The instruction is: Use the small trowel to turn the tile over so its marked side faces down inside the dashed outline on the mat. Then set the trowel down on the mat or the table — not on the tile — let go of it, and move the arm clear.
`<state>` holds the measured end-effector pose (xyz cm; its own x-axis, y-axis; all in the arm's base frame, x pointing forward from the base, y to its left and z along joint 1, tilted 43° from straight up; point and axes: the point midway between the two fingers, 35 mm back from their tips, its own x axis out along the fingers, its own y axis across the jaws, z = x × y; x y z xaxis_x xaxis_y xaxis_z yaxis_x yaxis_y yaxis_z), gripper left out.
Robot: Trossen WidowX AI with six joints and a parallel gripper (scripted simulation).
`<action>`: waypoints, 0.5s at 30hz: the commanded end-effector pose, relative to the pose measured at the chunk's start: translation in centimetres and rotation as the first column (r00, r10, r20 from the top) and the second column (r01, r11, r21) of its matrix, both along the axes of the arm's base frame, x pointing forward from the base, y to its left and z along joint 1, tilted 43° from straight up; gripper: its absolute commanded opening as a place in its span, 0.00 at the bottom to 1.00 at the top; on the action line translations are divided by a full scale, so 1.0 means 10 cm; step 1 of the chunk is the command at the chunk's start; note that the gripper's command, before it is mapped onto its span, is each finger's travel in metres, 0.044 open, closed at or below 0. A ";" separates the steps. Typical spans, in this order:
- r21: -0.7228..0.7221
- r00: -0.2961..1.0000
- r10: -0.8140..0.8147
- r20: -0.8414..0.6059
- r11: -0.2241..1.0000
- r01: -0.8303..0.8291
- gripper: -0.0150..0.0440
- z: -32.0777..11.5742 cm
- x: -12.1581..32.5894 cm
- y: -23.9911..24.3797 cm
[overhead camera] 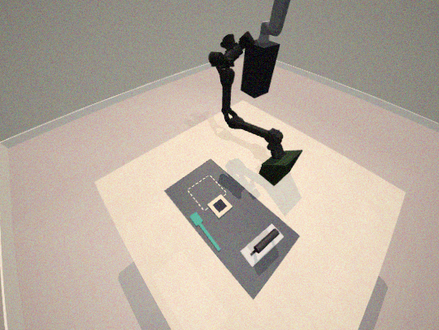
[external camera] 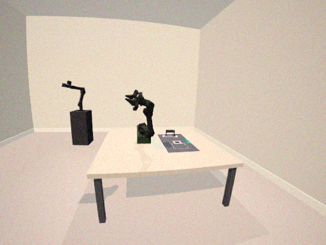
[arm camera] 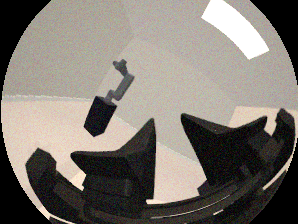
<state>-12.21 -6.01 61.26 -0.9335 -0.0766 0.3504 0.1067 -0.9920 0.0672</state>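
A teal tool (overhead camera: pixel 208 236) (external camera: pixel 187 142) with a small square blade and long thin handle lies flat by the mat's long edge. The tile (overhead camera: pixel 228 207) (external camera: pixel 178 143), cream with a dark square in its upper face, lies flat on the grey mat (overhead camera: pixel 249 280) at a corner of the dashed outline (overhead camera: pixel 210 175). The rest of the outline shows bare mat. My gripper (external camera: pixel 125 98) (arm camera: pixel 168 119) is partly open and empty. It is raised high and points away from the mat. In the wrist view nothing is between the fingers.
A white plate with a raised black handle (overhead camera: pixel 266 240) (external camera: pixel 170 131) stands at the mat's far end from the outline. My arm's dark green base (overhead camera: pixel 276 171) (external camera: pixel 143 137) is beside the mat. Another arm on a black pedestal (overhead camera: pixel 260 67) (external camera: pixel 81 128) (arm camera: pixel 100 116) stands beyond the table.
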 end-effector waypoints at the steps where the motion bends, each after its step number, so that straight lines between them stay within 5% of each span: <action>1: -0.046 0.999 -0.038 -0.005 0.998 0.038 0.69 0.03 -0.06 0.21; 15: -0.357 0.944 -0.329 0.011 0.881 0.311 0.71 0.05 -0.20 1.72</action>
<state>-14.32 7.79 61.87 -0.8953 0.2690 0.3552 -0.1355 -0.9238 0.3582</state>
